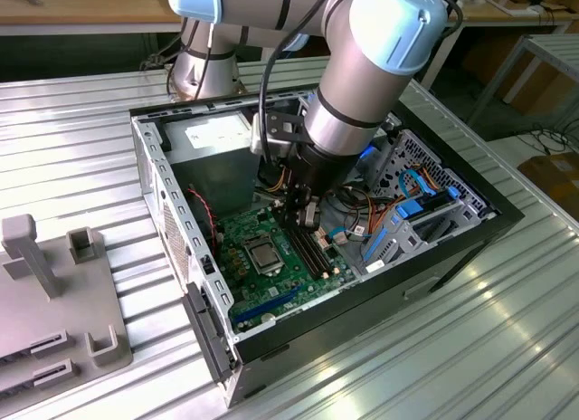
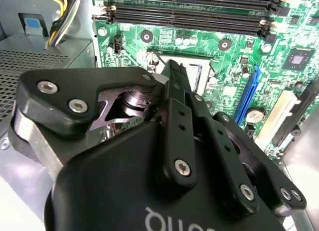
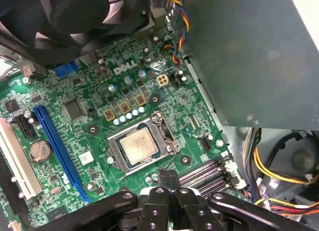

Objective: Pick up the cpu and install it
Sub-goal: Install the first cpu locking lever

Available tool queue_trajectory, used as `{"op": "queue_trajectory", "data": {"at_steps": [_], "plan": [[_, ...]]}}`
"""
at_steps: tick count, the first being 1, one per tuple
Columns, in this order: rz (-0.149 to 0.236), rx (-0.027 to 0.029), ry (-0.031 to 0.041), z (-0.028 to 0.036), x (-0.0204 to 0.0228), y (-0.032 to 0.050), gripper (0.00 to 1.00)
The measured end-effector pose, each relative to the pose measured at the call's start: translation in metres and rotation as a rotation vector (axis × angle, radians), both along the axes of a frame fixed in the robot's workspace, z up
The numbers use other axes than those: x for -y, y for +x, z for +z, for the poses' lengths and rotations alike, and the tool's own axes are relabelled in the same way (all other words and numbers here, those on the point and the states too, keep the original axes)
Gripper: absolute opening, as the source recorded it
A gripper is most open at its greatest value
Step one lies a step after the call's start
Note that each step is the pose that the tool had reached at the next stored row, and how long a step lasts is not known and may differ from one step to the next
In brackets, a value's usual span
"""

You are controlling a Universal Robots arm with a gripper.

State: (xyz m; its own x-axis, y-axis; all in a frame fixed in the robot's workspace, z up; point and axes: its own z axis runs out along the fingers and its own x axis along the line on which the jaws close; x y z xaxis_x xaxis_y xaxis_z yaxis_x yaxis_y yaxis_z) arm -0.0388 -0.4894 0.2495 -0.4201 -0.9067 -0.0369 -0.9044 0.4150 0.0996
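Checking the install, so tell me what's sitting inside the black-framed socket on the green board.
The cpu lies flat inside the socket, silver face up. Its underside and the socket contacts are covered. The gripper hangs beside it, fingers together.

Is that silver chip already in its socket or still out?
In. The cpu lies flat inside the socket frame; the gripper beside it holds nothing.

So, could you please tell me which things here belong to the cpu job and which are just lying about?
Job: the cpu, seated in the socket; the hand, shut, close by the socket.
Lying about: memory slots; blue slot; coin battery; fan; grey fixture on the table.
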Motion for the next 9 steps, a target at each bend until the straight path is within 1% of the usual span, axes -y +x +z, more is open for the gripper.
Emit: {"op": "queue_trajectory", "data": {"at_steps": [4,9], "plan": [[0.011,0.0000,-0.0005,-0.0043,0.0016,0.0000,0.11],[0.026,0.0000,-0.0019,-0.0049,0.0060,-0.0003,0.11]]}}
